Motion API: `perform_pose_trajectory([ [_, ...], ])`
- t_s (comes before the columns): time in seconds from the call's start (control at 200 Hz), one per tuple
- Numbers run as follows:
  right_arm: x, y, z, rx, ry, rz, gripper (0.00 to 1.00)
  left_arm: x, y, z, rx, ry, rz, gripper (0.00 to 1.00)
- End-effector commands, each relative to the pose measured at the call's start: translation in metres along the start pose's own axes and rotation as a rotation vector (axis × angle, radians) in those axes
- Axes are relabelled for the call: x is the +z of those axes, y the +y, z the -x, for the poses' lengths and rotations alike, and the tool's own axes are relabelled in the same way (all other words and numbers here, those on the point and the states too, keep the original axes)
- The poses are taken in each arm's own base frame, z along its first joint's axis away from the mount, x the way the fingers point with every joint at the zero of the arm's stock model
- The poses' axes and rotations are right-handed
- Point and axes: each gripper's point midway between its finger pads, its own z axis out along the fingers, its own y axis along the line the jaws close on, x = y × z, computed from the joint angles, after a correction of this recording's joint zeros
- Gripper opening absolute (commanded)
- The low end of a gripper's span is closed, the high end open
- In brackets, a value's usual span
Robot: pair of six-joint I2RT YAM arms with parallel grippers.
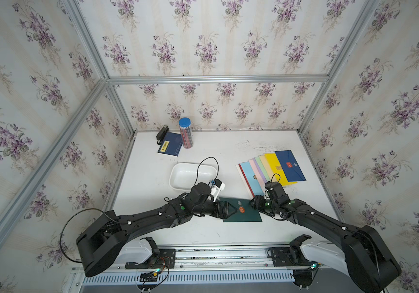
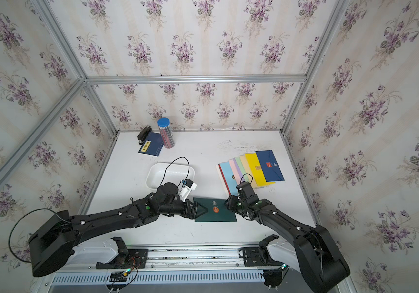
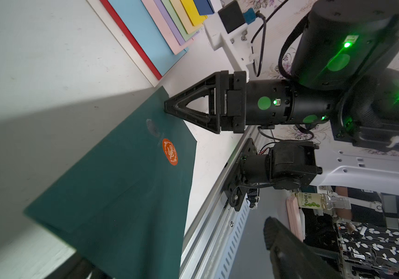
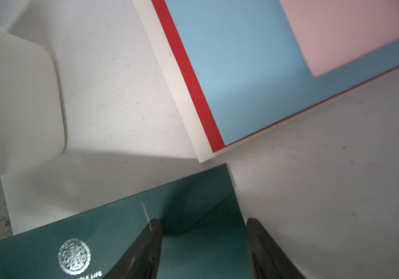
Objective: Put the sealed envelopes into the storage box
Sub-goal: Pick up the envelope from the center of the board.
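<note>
Dark green paper envelope lies flat on the table near your white plastic storage box. Right gripper, spread, pins one end, probably against sliding; left gripper gapes at the opposite edge.

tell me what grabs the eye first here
A dark green envelope lies front centre, with the left gripper and right gripper at its opposite ends. Behind it to the right fans a row of coloured envelopes; the white storage box sits empty behind the left gripper.
</note>
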Motion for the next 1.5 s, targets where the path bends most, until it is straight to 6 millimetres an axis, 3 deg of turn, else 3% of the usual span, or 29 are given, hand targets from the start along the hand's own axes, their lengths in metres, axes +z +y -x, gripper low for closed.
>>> perform_pose_trajectory([
  [0.0, -0.001, -0.029, -0.034, 0.045, 0.133, -0.106, 0.6, -0.001, -0.015, 0.01, 0.015, -0.029, -0.072, 0.91],
  [0.085, -0.002, -0.029, -0.034, 0.045, 0.132, -0.104, 0.6, 0.0, -0.011, 0.009, 0.012, -0.02, -0.044, 0.87],
  [0.195, -0.003, -0.027, -0.032, 0.046, 0.13, -0.094, 0.6, 0.002, 0.0, 0.005, 0.001, 0.006, 0.015, 0.73],
  [0.27, -0.003, -0.024, -0.03, 0.046, 0.126, -0.08, 0.6, 0.005, 0.008, 0.001, -0.008, 0.028, 0.047, 0.57],
  [0.36, -0.004, -0.016, -0.028, 0.04, 0.125, -0.044, 0.6, 0.008, 0.014, -0.003, -0.008, 0.052, 0.075, 0.27],
  [0.46, -0.009, -0.004, -0.02, -0.001, 0.109, -0.007, 0.61, 0.003, 0.015, -0.001, 0.032, 0.073, 0.12, 0.08],
  [0.525, -0.015, 0.008, -0.01, -0.06, 0.081, 0.023, 0.62, -0.007, 0.015, 0.003, 0.078, 0.081, 0.164, 0.0],
  [0.68, -0.048, 0.055, 0.025, -0.262, -0.068, 0.167, 0.7, -0.043, 0.013, 0.016, 0.195, 0.103, 0.247, 0.0],
  [0.824, -0.103, 0.118, 0.053, -0.536, -0.293, 0.373, 0.77, -0.071, -0.005, 0.026, 0.373, 0.083, 0.236, 0.0],
  [0.979, -0.148, 0.173, 0.05, -0.911, -0.399, 0.525, 0.86, -0.094, -0.022, 0.036, 0.592, 0.016, 0.224, 0.0],
  [1.044, -0.151, 0.183, 0.044, -1.067, -0.382, 0.52, 0.9, -0.105, -0.024, 0.044, 0.64, -0.04, 0.262, 0.0],
  [1.094, -0.148, 0.193, 0.025, -1.207, -0.333, 0.533, 0.91, -0.112, -0.027, 0.047, 0.675, -0.071, 0.265, 0.0],
  [1.264, -0.135, 0.201, -0.006, -1.511, -0.231, 0.516, 0.95, -0.121, -0.041, 0.045, 0.75, -0.081, 0.228, 0.0],
  [1.349, -0.128, 0.206, -0.01, -1.583, -0.225, 0.488, 0.95, -0.12, -0.044, 0.041, 0.752, -0.059, 0.199, 0.0],
  [1.494, -0.12, 0.212, -0.009, -1.621, -0.212, 0.485, 0.86, -0.119, -0.048, 0.036, 0.751, -0.043, 0.167, 0.0],
])
